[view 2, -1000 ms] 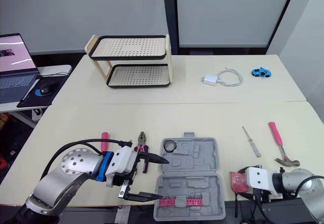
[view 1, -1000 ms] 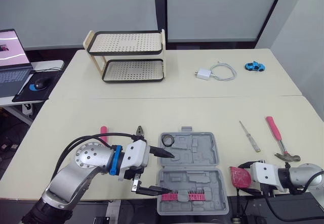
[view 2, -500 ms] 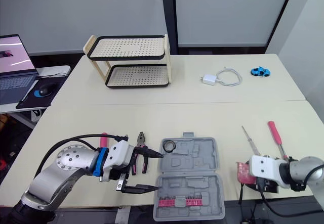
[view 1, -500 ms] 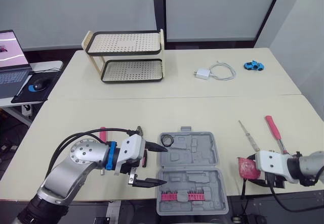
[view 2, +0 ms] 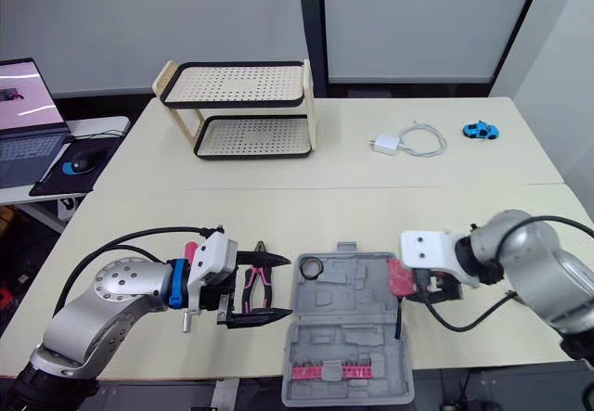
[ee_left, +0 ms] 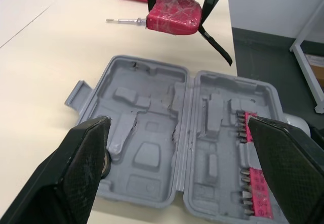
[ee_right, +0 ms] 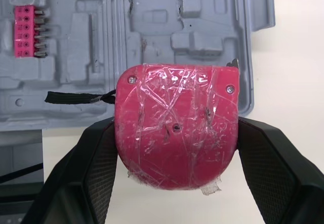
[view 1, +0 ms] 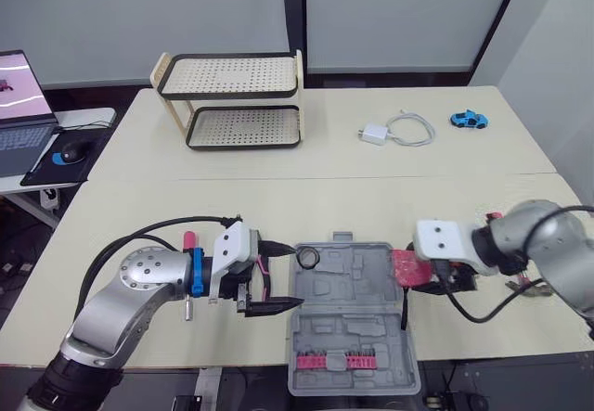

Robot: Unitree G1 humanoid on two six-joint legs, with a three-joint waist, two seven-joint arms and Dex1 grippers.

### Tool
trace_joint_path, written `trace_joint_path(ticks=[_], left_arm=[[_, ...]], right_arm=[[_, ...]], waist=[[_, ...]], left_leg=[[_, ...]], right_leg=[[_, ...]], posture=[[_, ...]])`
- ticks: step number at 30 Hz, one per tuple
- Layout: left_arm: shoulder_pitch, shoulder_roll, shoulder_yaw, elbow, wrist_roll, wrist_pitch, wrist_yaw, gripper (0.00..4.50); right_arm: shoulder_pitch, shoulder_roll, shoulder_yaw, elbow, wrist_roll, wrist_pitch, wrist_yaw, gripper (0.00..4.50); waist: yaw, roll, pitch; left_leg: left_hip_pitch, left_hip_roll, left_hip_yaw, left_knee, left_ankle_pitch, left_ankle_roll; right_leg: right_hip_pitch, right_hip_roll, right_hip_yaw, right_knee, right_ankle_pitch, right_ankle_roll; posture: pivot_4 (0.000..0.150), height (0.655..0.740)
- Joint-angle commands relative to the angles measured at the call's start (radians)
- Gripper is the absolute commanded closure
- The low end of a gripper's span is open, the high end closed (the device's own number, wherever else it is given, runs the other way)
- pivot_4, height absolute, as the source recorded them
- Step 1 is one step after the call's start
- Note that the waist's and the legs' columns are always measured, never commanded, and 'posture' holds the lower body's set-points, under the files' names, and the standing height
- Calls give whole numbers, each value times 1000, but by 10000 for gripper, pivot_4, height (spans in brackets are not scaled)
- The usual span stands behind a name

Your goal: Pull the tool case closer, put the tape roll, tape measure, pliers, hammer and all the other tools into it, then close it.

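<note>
table (view 1: 371, 207), case (view 1: 357, 327) at front edge; left jaws apart, right jaws gripping tape measure (view 1: 406, 268)

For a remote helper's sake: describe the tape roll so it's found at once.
Find the open grey plastic tool case on the near cream table, at its front edge. In its far half, left corner, lies a small black tape roll, the only ring there.
</note>
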Motion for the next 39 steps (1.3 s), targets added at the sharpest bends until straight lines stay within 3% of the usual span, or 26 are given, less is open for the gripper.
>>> trace_joint_path(ticks=[1, 10, 18, 39], left_arm=[[6, -10, -9, -29, 31, -20, 31, 0], [16, -23, -44, -20, 83, -59, 43, 0], [22, -32, -56, -16, 104, -80, 44, 0], [24, -42, -64, -9, 125, -105, 34, 0]], right_arm=[[-102, 52, 84, 80, -54, -5, 26, 12881], [-239, 194, 244, 307, -188, -112, 58, 12881], [-272, 280, 271, 442, -256, -176, 57, 12881], [-278, 361, 264, 543, -340, -231, 64, 12881]], waist=[[0, 0, 0], [0, 0, 0], [0, 0, 0], [-1, 0, 0]], left_leg=[[-2, 0, 0, 0, 0, -1], [-8, 0, 1, 1, 1, -2], [-8, 0, 1, 1, 2, -3], [-7, 0, 1, 2, 2, -3]], right_leg=[[-3, 0, 0, 0, 0, 0], [-11, 0, 1, 3, 1, -1], [-12, 0, 1, 5, 1, -2], [-14, 0, 1, 10, 1, -2]], posture=[[1500, 7400], [1500, 7400], [1500, 7400], [1500, 7400]])
